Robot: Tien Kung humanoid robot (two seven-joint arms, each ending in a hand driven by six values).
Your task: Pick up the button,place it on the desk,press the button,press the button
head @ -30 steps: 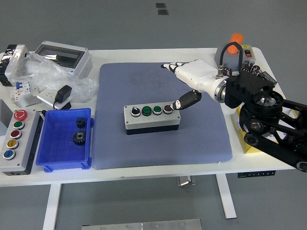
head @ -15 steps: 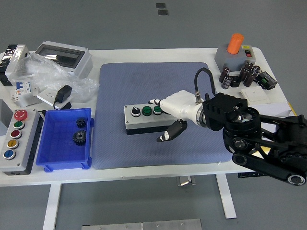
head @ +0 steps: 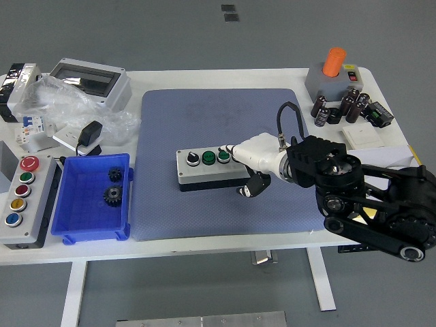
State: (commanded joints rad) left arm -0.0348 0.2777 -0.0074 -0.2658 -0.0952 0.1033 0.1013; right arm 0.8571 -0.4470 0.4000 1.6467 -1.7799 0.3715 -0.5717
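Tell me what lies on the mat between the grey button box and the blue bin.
Nothing: in the head view only bare blue-grey mat separates the grey button box from the blue plastic bin holding two black gears.

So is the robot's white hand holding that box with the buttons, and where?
The right hand wraps the right end of the button box, fingers over its top, thumb at its front. A firm grip cannot be confirmed.

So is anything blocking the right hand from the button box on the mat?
Nothing visible. The right hand is already at the right end of the button box, covering that end; the blue mat around it is bare.
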